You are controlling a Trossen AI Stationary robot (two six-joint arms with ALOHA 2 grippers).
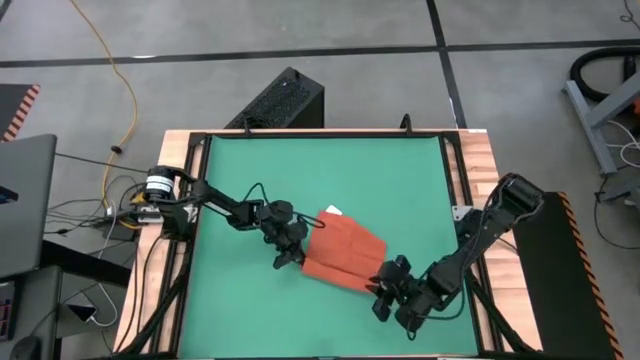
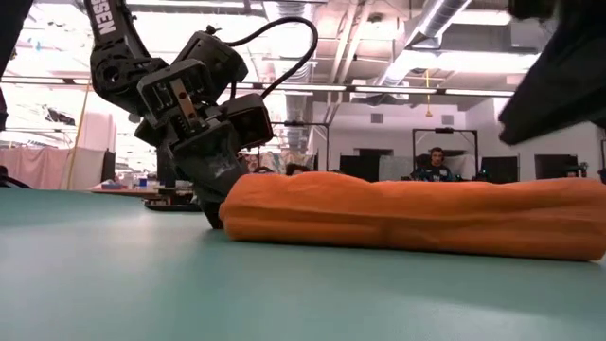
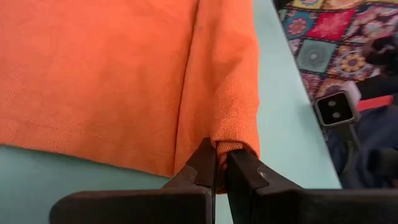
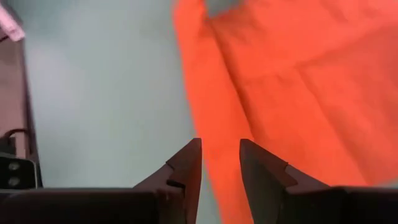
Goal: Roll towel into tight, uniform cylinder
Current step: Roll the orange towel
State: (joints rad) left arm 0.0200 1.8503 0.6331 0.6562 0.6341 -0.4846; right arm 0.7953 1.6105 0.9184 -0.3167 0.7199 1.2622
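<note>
Towel (image 1: 342,250) lies partly folded on the green mat (image 1: 300,170) of the table — soft, light, limp cloth that will likely slump unless pinched at the rolled edge. Left pincer (image 3: 216,171) is clenched on that fold's end; right pincer (image 4: 219,163) stands parted, holding nothing, at the opposite end.

Materials, as I see them:
- Towel (image 3: 112,81): soft orange-red cloth with a fine knit grain, matt, and a small white tag (image 1: 333,211).
- Green mat (image 1: 320,170): smooth, matt, faint sheen at low angle.
- My left gripper (image 3: 221,167) fingers: dark hard plastic, smooth, dull.
- My right gripper (image 4: 220,163) fingers: same dark matt plastic.
- Table (image 1: 482,150) border: pale wood, visible grain.
</note>
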